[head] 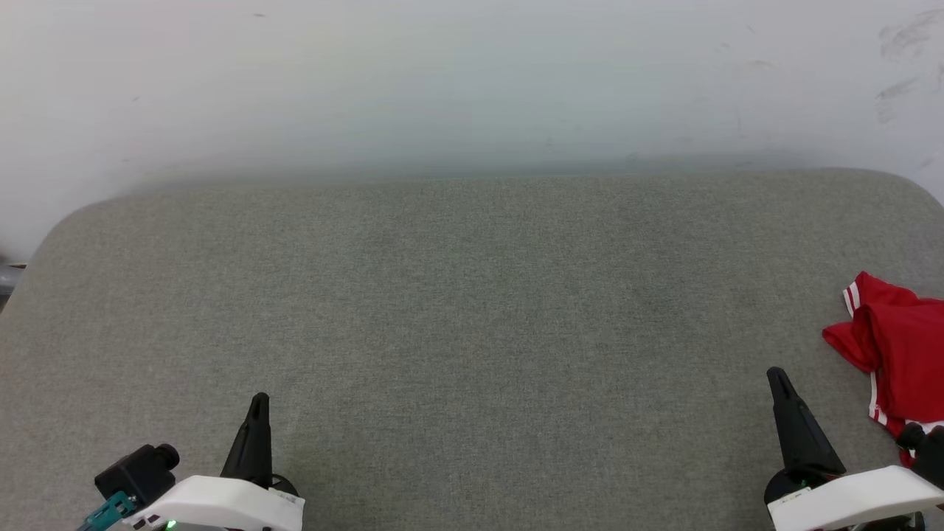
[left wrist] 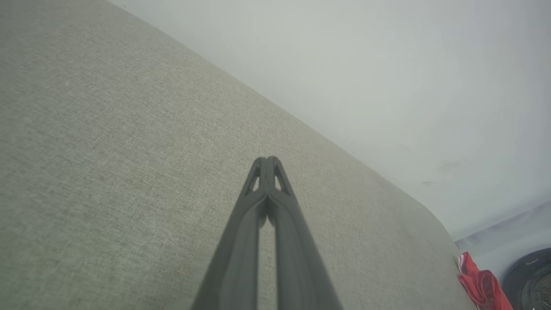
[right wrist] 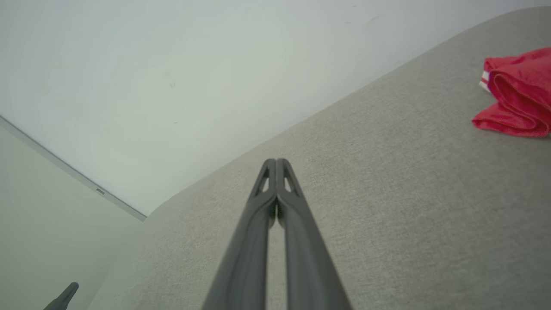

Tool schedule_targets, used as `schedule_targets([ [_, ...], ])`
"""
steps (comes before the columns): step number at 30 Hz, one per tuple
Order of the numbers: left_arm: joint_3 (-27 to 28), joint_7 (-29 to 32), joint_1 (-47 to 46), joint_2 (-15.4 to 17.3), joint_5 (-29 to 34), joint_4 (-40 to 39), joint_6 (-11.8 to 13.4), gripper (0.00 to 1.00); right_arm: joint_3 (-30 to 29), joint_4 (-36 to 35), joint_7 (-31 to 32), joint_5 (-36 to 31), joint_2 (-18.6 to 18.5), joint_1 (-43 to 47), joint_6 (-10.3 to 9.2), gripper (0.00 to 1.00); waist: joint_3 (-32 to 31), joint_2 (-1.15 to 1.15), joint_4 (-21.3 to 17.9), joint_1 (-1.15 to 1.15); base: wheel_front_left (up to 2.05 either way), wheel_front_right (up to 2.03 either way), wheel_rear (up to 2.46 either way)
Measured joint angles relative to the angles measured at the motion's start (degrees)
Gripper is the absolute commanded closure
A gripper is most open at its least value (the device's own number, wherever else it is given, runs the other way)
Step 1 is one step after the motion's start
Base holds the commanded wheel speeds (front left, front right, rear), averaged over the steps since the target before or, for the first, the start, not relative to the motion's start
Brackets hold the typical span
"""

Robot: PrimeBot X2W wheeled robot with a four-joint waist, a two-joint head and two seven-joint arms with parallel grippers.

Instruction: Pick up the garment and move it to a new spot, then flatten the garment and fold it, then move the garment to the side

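Observation:
The garment [head: 903,346] is a crumpled red heap with white striped trim, lying at the right edge of the grey fabric surface; it also shows as red folds [right wrist: 518,97] in the right wrist view and a small red patch [left wrist: 482,284] in the left wrist view. My right gripper [head: 776,375] is shut with nothing in it, low at the right, just left of the garment and apart from it. Its tips [right wrist: 276,161] meet. My left gripper [head: 259,399] is shut and holds nothing at the lower left, far from the garment; its tips [left wrist: 267,159] touch.
The grey fabric surface [head: 472,310] has rounded far corners and runs up to a pale wall [head: 472,81]. A dark round object [left wrist: 531,275] sits past the surface's end beside the garment. The other gripper's tip [right wrist: 64,297] shows at lower left in the right wrist view.

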Motion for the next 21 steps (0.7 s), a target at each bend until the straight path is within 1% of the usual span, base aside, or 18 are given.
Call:
schedule_targets([
  [21, 1.31, 3.96, -2.13, -0.36, -16.03, 0.85, -0.60, 1.00, -0.10, 4.10, 1.30, 16.44, -0.37, -2.86, -0.01, 1.00, -0.02, 0.00, 0.20, 0.00, 0.00, 0.00, 0.00],
])
